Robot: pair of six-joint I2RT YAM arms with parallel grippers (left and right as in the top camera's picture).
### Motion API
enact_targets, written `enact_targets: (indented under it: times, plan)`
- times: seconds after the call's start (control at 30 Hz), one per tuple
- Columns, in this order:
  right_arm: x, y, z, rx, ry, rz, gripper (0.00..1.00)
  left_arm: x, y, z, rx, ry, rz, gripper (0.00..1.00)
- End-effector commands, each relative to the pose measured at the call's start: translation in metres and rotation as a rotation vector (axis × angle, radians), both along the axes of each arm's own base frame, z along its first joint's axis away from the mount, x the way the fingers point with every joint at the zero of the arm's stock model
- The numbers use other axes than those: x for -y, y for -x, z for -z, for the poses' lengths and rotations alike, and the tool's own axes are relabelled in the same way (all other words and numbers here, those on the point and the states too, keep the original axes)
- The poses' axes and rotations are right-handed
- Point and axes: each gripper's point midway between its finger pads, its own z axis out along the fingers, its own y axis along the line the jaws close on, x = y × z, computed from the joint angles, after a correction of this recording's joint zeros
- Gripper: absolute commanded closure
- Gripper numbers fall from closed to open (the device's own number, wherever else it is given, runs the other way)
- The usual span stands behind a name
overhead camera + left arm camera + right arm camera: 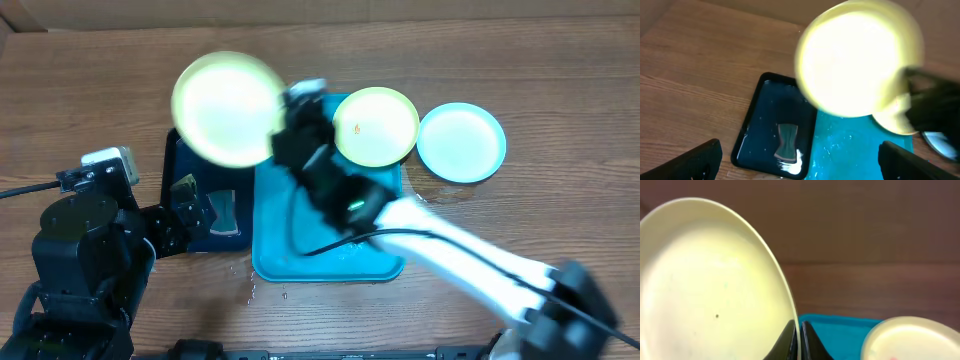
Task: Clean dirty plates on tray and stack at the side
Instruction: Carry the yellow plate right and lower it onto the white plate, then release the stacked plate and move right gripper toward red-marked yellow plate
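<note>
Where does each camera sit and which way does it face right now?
Overhead: above the table, straight down: both arms, tray, lifted plate, second green plate, blue plate.
Left wrist: on the left arm, facing down over the dark tray; open left end effector frames the bottom.
Right wrist: looks along the shut right end effector pinching the lifted plate's rim.
Shared: all show the lifted plate and tray.

We are looking at a robotics lab bench set up for a dishwashing trial. Two robot arms stand at the near edge of a wood-grain table [100, 100]: a black left arm [85, 240] with a loose cable [25, 188] and a white right arm [470, 258]. The ware is light plastic: coloured plates [460, 142], a turquoise tray [270, 230] and a wet dark tray [760, 125].
</note>
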Motion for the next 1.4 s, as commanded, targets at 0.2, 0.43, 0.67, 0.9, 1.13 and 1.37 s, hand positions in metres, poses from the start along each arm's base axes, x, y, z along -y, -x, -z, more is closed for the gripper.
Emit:
enact_targets:
  times: [0.2,0.43,0.67,0.9,1.13,1.37]
  plan:
    - [0.170,-0.033,0.025,-0.359,-0.240,0.248,0.96,-0.001,0.001,-0.007,0.021,-0.010,-0.004,0.00]
    - [0.295,-0.013,0.084,-0.626,-0.243,0.531,0.96,-0.001,0.001,-0.007,0.021,-0.010,-0.004,0.00]
    - [0.366,0.018,0.130,-0.816,-0.199,0.744,0.96,-0.001,0.001,-0.007,0.021,-0.010,-0.004,0.00]
    - [0.379,0.024,0.169,-0.903,-0.170,0.793,0.96,-0.001,0.001,-0.007,0.020,-0.010,-0.004,0.00]
    - [0.378,0.027,0.205,-0.977,-0.150,0.798,0.96,-0.001,0.001,-0.007,0.020,-0.010,-0.004,0.00]
    - [0.378,0.026,0.221,-1.015,-0.140,0.800,0.96,-0.001,0.001,-0.007,0.021,-0.010,-0.004,0.00]
